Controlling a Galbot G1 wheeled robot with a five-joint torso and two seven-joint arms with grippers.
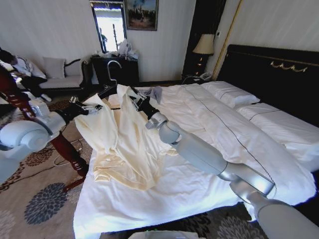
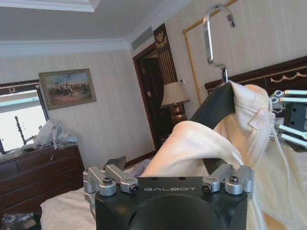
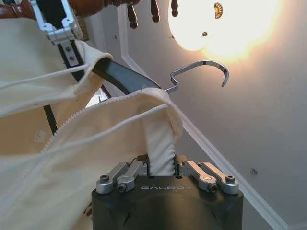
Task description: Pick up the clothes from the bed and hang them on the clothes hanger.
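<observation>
The cream clothes [image 1: 124, 144] hang over the left part of the bed [image 1: 239, 129], and their lower end lies on the sheet. Their shoulders are draped on the black clothes hanger [image 1: 106, 91], whose silver hook [image 1: 113, 67] sticks up. My left gripper [image 1: 94, 107] is open at the garment's left shoulder. My right gripper [image 1: 135, 98] is shut on the fabric by the collar. In the right wrist view the cloth [image 3: 160, 143] runs between the fingers under the hanger [image 3: 124, 79]. In the left wrist view the hanger [image 2: 216, 108] shows under the cloth [image 2: 192, 143].
A dark red wooden post [image 1: 65, 144] stands by the bed's left side. A small grey-blue garment [image 1: 156, 92] lies on the bed behind my right gripper. The black headboard [image 1: 279, 74] is at the right. A dresser [image 1: 117, 69] and a sofa [image 1: 60, 74] stand along the far wall.
</observation>
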